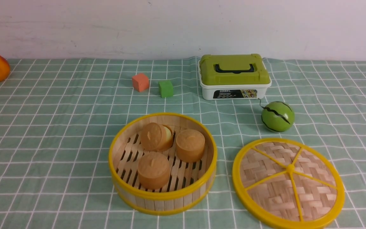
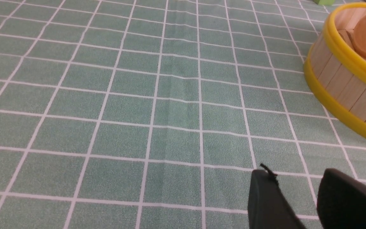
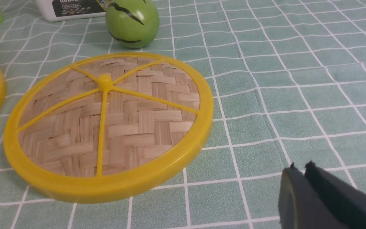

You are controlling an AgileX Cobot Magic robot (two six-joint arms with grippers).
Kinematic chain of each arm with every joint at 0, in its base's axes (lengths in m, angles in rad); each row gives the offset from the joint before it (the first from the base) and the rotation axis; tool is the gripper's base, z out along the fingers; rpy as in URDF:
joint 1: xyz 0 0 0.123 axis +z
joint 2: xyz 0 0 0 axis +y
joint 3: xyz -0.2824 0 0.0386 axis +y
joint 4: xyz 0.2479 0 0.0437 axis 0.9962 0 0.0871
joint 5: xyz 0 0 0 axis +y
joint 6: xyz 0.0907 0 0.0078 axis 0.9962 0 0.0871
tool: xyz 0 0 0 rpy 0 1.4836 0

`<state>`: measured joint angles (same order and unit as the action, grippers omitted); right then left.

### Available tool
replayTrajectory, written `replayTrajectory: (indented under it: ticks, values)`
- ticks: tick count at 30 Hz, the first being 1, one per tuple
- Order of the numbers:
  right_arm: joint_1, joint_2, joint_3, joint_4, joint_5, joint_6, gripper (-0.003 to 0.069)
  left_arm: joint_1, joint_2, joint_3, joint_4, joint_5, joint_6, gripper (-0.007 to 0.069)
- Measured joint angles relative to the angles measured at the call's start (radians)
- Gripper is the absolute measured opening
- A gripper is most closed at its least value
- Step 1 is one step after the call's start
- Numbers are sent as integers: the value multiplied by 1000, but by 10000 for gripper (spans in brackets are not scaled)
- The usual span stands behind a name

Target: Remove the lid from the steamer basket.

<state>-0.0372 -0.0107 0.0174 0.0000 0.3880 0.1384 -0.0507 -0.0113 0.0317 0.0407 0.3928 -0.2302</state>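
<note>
Already the lid lies off the steamer basket, flat on the checked cloth beside it, spoked face up; the two sit near each other without touching, so the task looks done.

The right gripper hovers just beside the lid's rim, its fingers pressed together and holding nothing. The left gripper hangs over bare cloth with the basket's wall a little way off to one side; its fingers stand slightly apart, empty.

What could still go wrong is slight. If the right arm swings low toward the lid, its closed fingers could catch the yellow rim and shove the disc into the striped green ball just beyond it, or back against the basket. A careless left arm could nudge the basket and upset the three brown cakes inside, one of which already lies tipped on its side.

Being round, the lid has no long axis; its broad face points upward, with one spoke running toward the near edge of the table.
</note>
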Motion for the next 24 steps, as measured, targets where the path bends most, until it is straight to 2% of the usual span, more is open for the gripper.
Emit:
replayTrajectory:
  ticks: [24]
  values:
    - [0,0,0,0,0,0,35,0,0,0,0,0,0,239]
